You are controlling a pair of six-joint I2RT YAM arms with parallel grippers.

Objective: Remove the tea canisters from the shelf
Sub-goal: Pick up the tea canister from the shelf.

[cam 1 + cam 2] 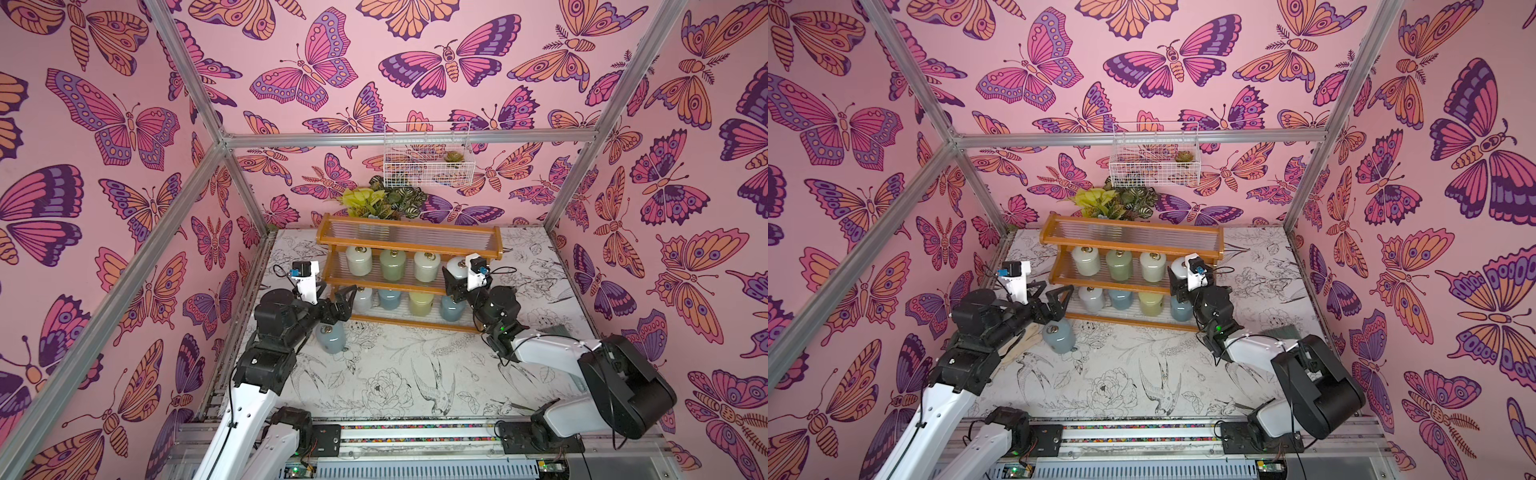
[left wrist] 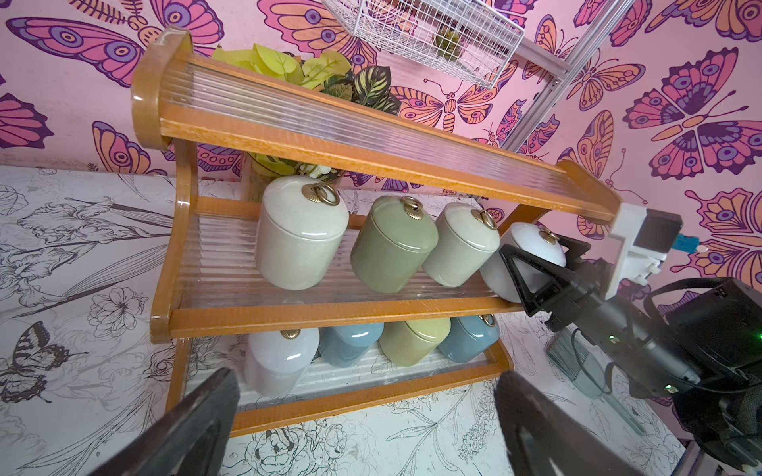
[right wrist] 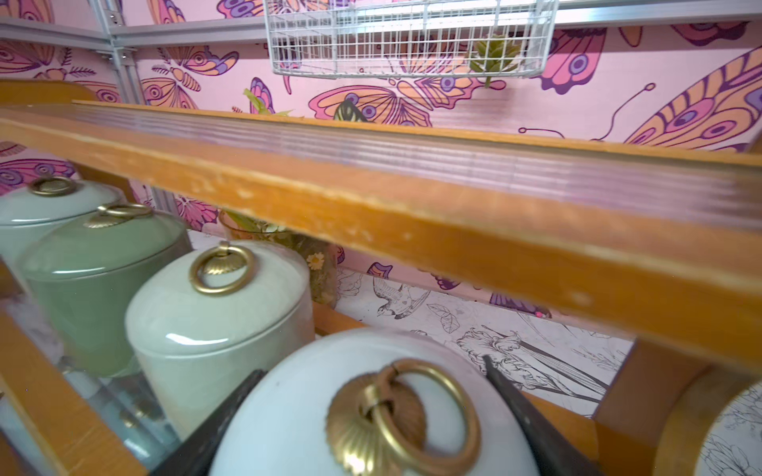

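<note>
I see the shelf has a shiny wood frame, a bit worn along the front bar. Its panels are clear ribbed plastic. The tea canisters look smooth and glossy, like glazed pottery. The white canister has a ring pull of ridged, shiny gold metal. The basket, upper middle, is thin white wire. The table looks matt, like printed paper.

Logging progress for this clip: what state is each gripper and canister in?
Left gripper: open, empty.
Right gripper: shut on glossy white ceramic canister, middle tier.
Blue-grey ceramic canister: upright on table, off the orange-brown wooden shelf.
Seven other canisters: upright, lidded, shelved.
</note>
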